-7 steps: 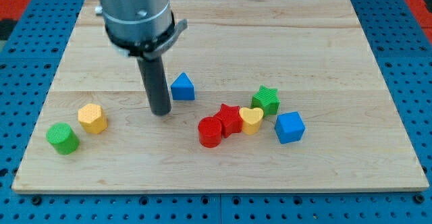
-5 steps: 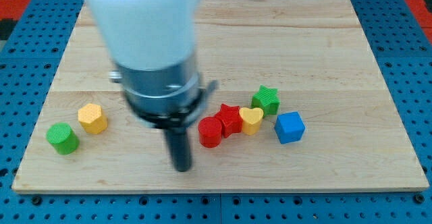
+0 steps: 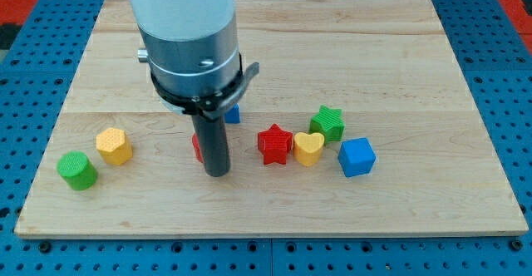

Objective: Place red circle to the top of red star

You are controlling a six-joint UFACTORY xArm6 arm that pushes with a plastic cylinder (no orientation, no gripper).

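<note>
The red star (image 3: 273,144) lies on the wooden board (image 3: 374,51) right of centre, touching the yellow heart (image 3: 308,148). The red circle (image 3: 198,145) is mostly hidden behind my rod; only a sliver shows at the rod's left edge. My tip (image 3: 217,173) rests on the board just below and right of the red circle, about 70 px to the left of the red star.
A blue triangle (image 3: 233,114) peeks out behind the arm's body. A green star (image 3: 328,123) and a blue cube (image 3: 357,156) sit right of the yellow heart. A yellow hexagon (image 3: 114,146) and a green cylinder (image 3: 77,170) lie at the left.
The red circle has been pushed left, away from the red star. My tip swept down and right, then came back up beside the circle. The red star has shifted slightly left and turned; the other blocks have hardly moved.
</note>
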